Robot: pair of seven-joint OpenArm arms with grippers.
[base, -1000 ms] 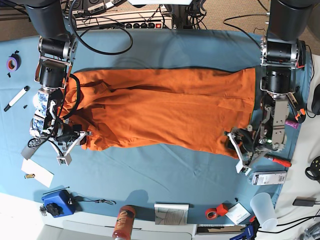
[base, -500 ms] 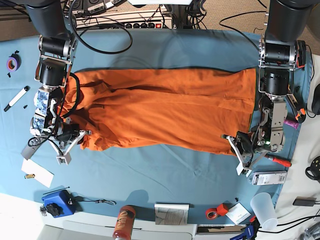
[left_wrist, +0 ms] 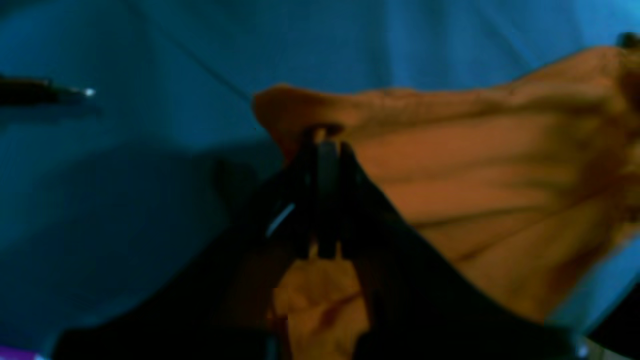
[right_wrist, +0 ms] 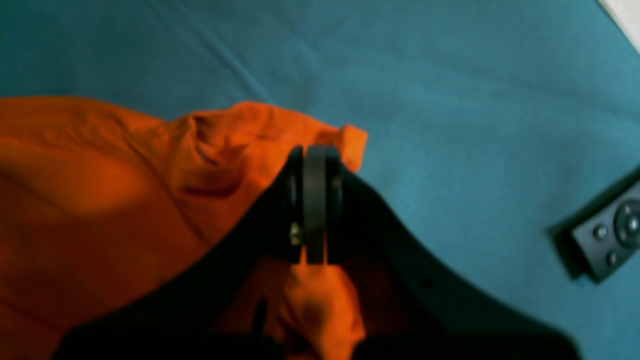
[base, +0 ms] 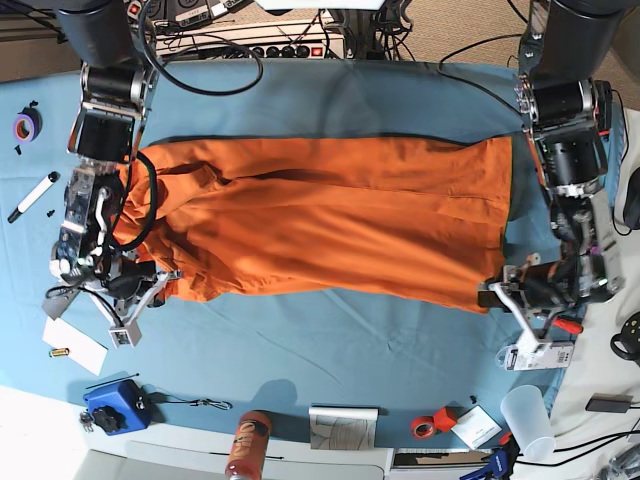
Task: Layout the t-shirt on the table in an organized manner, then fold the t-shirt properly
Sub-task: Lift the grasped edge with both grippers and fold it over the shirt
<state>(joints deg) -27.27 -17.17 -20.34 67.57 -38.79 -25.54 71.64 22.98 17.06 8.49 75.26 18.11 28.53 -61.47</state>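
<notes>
Right now I am holding the big bright-orange soft fabric t-shirt by two corners of its near edge, one in each claw, because pinching both ends of one edge lets me carry that edge over as a straight line for a fold. It is lying spread across the middle of the wide table covered in smooth light-blue cloth, running from 9 o'clock to 3 o'clock in the base view.

At about 4 o'clock, my left gripper is clamping down on a corner of orange cloth; its wrist view is showing the black fingers pressed together with fabric bunching out above and below them. Pleats are fanning away from that pinch toward 3 o'clock, so I judge the cloth is being tensioned there.

At about 8 o'clock, my right gripper is likewise squeezing a bunched corner at the opposite end, jaws fully together on the cloth. A dark remote-like device with buttons is sitting well apart at 3 o'clock in that wrist view.
</notes>
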